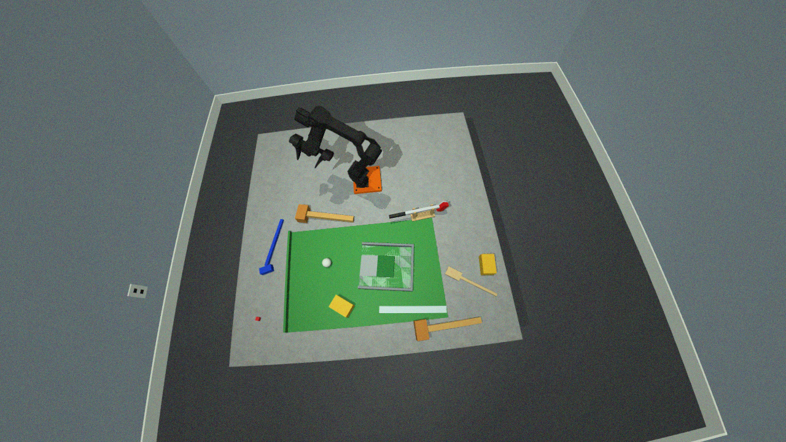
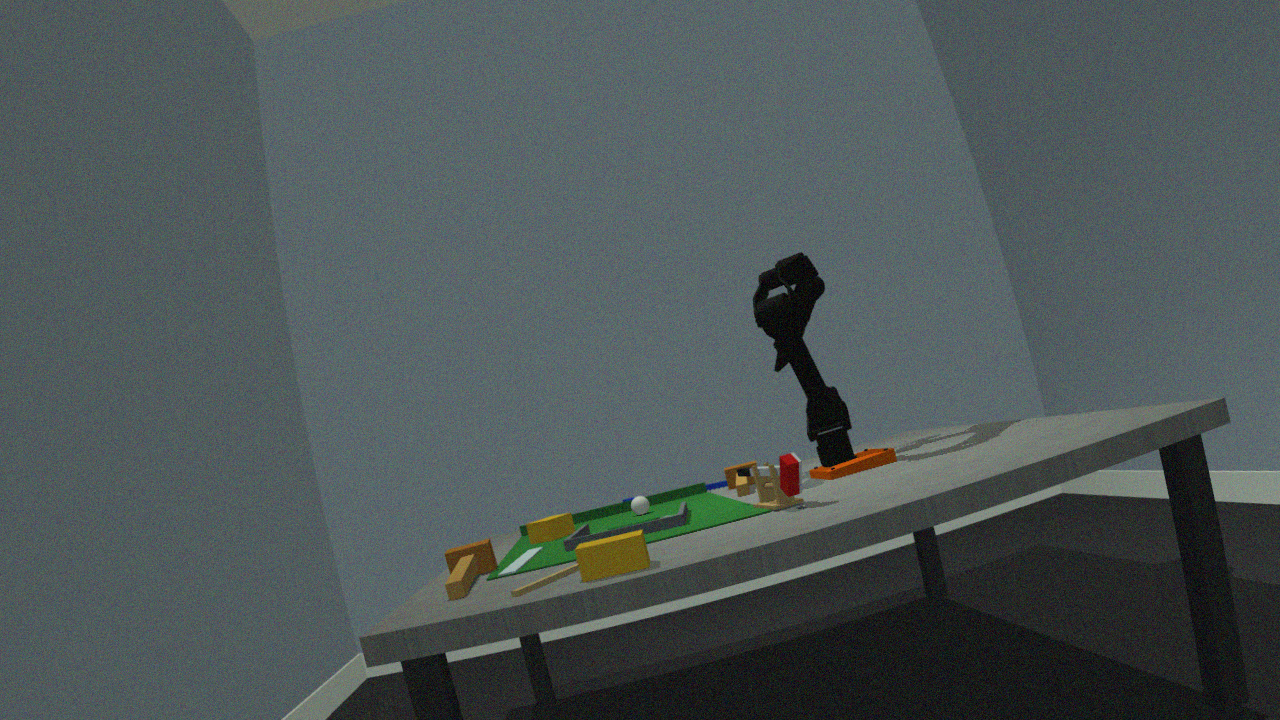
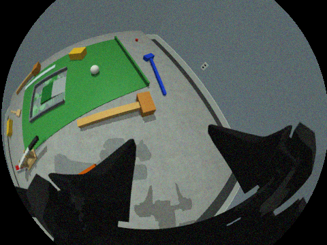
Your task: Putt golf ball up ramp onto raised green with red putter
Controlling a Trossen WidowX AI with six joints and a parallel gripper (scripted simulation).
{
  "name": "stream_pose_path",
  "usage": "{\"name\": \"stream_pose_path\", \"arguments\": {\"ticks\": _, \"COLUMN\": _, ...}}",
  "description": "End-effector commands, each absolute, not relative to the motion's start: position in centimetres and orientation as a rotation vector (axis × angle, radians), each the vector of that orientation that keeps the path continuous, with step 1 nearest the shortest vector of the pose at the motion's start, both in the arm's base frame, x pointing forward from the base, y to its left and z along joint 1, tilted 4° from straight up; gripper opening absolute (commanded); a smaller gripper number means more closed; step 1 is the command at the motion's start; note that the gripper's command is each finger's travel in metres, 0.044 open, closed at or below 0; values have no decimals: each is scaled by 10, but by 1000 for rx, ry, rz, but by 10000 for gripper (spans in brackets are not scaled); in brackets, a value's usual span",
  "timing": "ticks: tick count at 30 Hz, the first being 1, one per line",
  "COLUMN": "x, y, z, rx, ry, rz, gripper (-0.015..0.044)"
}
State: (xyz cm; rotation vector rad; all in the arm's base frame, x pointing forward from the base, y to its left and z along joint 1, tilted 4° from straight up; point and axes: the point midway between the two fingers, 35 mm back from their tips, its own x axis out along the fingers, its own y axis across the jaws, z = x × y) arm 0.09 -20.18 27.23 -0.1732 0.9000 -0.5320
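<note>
Hovering above the desk (image 1: 423, 153) (image 2: 939, 483) (image 3: 184, 146), my jaws (image 1: 311, 159) wide open with nothing between them, my arm (image 1: 343, 129) (image 2: 810, 367) raised and bent, the red putter (image 1: 420, 210) (image 2: 789, 474) (image 3: 25, 156) well apart on its wooden stand (image 1: 423, 216) (image 2: 768, 490) (image 3: 31, 162) beside the green mat (image 1: 313, 285) (image 2: 725, 508) (image 3: 102, 86).

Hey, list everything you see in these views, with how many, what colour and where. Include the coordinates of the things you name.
putter (image 1: 423, 210) (image 2: 788, 475): one, red head, white shaft, black grip, on a wooden stand (image 1: 423, 216) (image 2: 767, 489)
golf ball (image 1: 326, 263) (image 2: 640, 505) (image 3: 95, 69): one, white, on the green mat (image 1: 313, 291)
ramp (image 1: 368, 265): one, grey, inside a grey-walled frame on the mat
strip (image 1: 412, 309): one, white, mat edge
blocks (image 1: 341, 305) (image 1: 487, 263): two, yellow, one on the mat, one beside it
mallets (image 1: 303, 213) (image 1: 421, 329): two, orange-brown, beside the mat
blue mallet (image 1: 266, 269) (image 3: 148, 57): one, past the mat's dark green wall
small mallet (image 1: 454, 273): one, tan, beside the mat
cube (image 1: 257, 318) (image 3: 136, 39): one, red, tabletop
outlet (image 1: 137, 290) (image 3: 204, 66): one, pale, wall
arm base (image 1: 376, 186) (image 2: 881, 458): one, orange, tabletop
gripper (image 1: 307, 162) (image 3: 173, 135): one, black, open, above the table
</note>
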Motion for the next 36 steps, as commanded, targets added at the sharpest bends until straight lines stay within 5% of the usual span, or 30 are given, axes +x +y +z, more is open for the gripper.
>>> {"name": "stream_pose_path", "arguments": {"ticks": 1, "x": 2, "y": -202, "z": 272, "rx": -175, "ry": 900, "rz": -525, "gripper": 426}}
{"name": "stream_pose_path", "arguments": {"ticks": 19, "x": 142, "y": -170, "z": 228, "rx": -305, "ry": 915, "rz": 133, "gripper": 440}}
{"name": "stream_pose_path", "arguments": {"ticks": 36, "x": 238, "y": -44, "z": 183, "rx": -635, "ry": 977, "rz": 773, "gripper": 440}}
